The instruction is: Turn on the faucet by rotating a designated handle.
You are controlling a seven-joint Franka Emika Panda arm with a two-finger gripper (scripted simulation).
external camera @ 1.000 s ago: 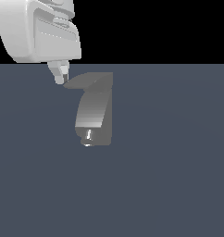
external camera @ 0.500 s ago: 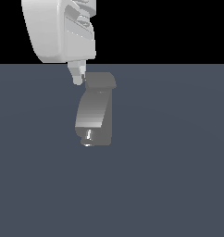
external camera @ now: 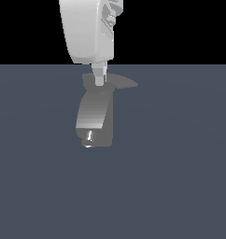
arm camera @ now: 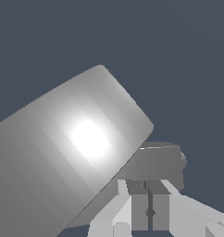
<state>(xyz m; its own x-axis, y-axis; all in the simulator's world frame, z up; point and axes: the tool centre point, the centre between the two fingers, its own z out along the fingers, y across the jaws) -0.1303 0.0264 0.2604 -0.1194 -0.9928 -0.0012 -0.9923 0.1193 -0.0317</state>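
Observation:
The grey faucet (external camera: 93, 113) stands on the dark floor, its shiny nozzle tip (external camera: 89, 137) facing the camera. The handle (external camera: 120, 82), a thin flat lever on its top, points toward the exterior view's right. My white gripper (external camera: 100, 80) comes down from above, shut and empty. Its fingertips rest against the handle's base, over the faucet's top. In the wrist view the shut gripper (arm camera: 150, 214) sits beside the bright curved handle. A darker flat grey part (arm camera: 160, 162), probably the faucet's body, lies just past the tips.
A flat dark grey-blue floor (external camera: 180, 177) surrounds the faucet on all sides. The background above the horizon is black. No other objects show.
My gripper has moved toward the exterior view's right across the faucet's top. The handle has swung with it, from pointing left to pointing right.

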